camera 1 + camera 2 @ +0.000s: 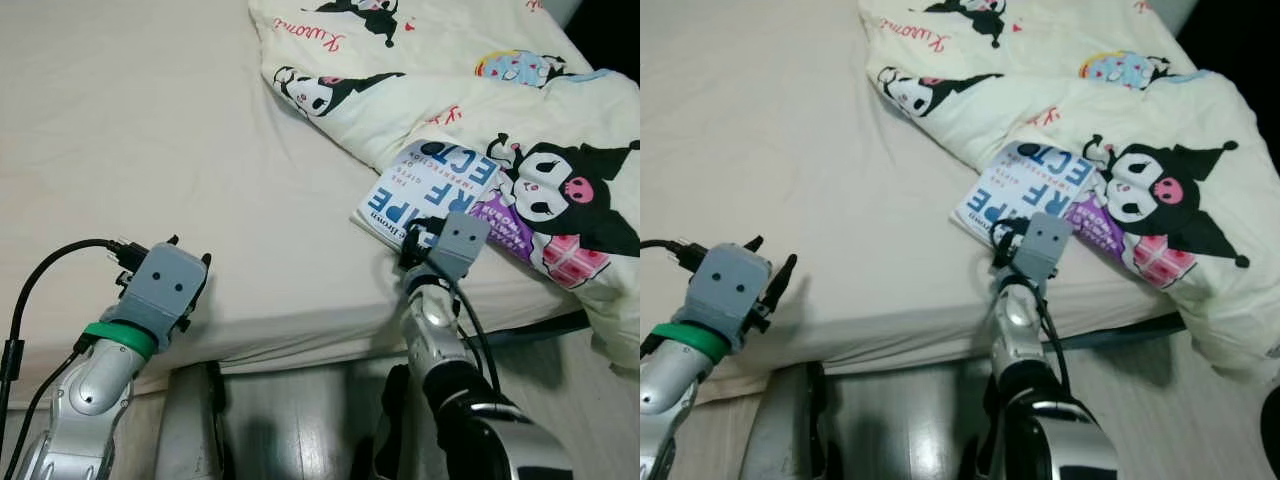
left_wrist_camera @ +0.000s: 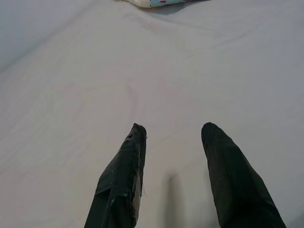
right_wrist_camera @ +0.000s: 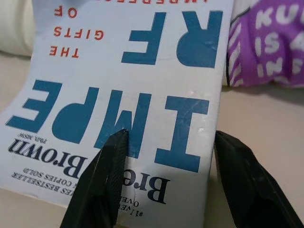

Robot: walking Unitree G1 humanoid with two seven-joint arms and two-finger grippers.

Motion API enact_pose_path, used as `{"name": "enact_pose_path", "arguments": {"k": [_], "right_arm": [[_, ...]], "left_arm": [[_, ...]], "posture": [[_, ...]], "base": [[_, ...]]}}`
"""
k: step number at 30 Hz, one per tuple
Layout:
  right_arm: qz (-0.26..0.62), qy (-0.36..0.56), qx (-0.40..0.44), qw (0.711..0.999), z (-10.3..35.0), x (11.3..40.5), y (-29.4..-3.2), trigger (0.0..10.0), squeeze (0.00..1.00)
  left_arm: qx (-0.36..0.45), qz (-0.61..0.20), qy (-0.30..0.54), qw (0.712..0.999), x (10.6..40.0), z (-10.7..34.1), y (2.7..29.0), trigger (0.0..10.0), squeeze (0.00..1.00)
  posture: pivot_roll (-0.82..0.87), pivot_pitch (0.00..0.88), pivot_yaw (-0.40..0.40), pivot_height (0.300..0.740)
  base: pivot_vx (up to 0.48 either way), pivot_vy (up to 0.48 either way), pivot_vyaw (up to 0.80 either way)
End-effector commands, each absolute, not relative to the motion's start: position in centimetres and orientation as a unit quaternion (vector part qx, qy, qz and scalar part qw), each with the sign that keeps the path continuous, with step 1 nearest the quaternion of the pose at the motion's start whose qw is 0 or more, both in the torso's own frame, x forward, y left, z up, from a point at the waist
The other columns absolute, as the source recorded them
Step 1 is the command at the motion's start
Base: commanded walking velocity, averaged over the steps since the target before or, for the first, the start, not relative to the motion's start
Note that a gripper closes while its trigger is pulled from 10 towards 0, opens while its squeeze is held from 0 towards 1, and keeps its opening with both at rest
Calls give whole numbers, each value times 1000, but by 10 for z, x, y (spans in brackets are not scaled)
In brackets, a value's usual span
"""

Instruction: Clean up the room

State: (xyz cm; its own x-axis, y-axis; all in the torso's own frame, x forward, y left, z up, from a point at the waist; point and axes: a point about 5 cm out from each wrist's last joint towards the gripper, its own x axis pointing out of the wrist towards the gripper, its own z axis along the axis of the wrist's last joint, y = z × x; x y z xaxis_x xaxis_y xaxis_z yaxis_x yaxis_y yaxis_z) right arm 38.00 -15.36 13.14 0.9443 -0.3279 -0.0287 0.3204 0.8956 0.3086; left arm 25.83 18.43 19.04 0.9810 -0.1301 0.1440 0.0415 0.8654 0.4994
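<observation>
One book [image 1: 425,188] lies flat, long axis running away from the wide-spread right claw [image 3: 168,147].

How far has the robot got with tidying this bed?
Nothing looks put away yet. The book lies on the bed, partly under the rumpled cartoon blanket. In hand: the right gripper is open at the book's near edge, one finger over the cover, the other past its side edge, not closed on it. The left gripper hovers open over bare sheet. Left: grasping and removing the book.
</observation>
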Motion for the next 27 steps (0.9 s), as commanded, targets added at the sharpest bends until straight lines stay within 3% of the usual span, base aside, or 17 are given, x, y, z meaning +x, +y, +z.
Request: {"name": "enact_pose_path", "arguments": {"k": [1,3,5,7,8,9,11,13,14,16,21,22,23,24,25,26,27], "right_arm": [[-165,85,209,960,94,369,-150,10000,0],[-143,95,281,944,93,370,-145,10000,0],[-143,95,281,944,93,370,-145,10000,0],[-85,111,426,894,88,371,-131,10000,0],[-85,111,426,894,88,371,-131,10000,0],[-49,107,487,865,88,371,-123,10000,0],[-49,107,487,865,88,371,-123,10000,0],[10,93,553,828,88,369,-111,10000,0],[10,93,553,828,88,369,-111,10000,0],[77,80,592,798,87,364,-96,10000,0],[150,65,613,773,89,358,-81,10000,0],[167,61,614,769,90,358,-78,9020,0],[177,57,614,767,92,358,-76,7412,0],[189,53,615,764,93,357,-74,4078,0],[190,50,614,765,95,358,-73,3294,0],[183,48,613,767,96,359,-73,0,0],[183,48,613,767,96,359,-73,0,0]], "left_arm": [[255,-41,-74,963,254,186,185,10000,0],[253,-38,-72,964,252,185,185,10000,0],[253,-38,-72,964,252,185,185,10000,0],[253,-36,-68,964,248,184,186,10000,0],[253,-36,-68,964,248,184,186,10000,0],[254,-34,-66,964,247,184,187,10000,0],[254,-34,-66,964,247,184,187,10000,0],[256,-30,-62,964,244,184,189,10000,0],[256,-30,-62,964,244,184,189,10000,0],[260,-26,-57,964,239,185,193,10000,0],[264,-24,-50,963,234,185,196,10000,0],[264,-24,-49,963,233,185,195,10000,0],[264,-25,-49,963,233,185,195,10000,0],[264,-25,-49,963,233,185,195,10000,0],[264,-25,-49,963,233,185,194,10000,0],[264,-26,-49,963,234,185,194,10000,0],[264,-26,-49,963,234,185,194,10000,0]], "posture": [[301,338,23,500],[305,345,19,500],[305,345,19,500],[317,352,13,500],[317,352,13,500],[323,353,12,500],[323,353,12,500],[347,361,13,500],[347,361,13,500],[368,370,20,500],[377,372,25,500],[378,372,25,500],[378,372,25,500],[381,367,24,500],[381,367,24,500],[380,361,22,500],[380,361,22,500]], "base": [[0,0,0],[0,0,0],[0,0,0],[0,0,0],[0,0,0],[0,0,0],[0,0,0],[0,0,0],[0,0,0],[0,0,0],[0,0,0],[0,0,0],[0,0,0],[0,0,0],[0,0,0],[0,0,0],[0,0,0]]}}
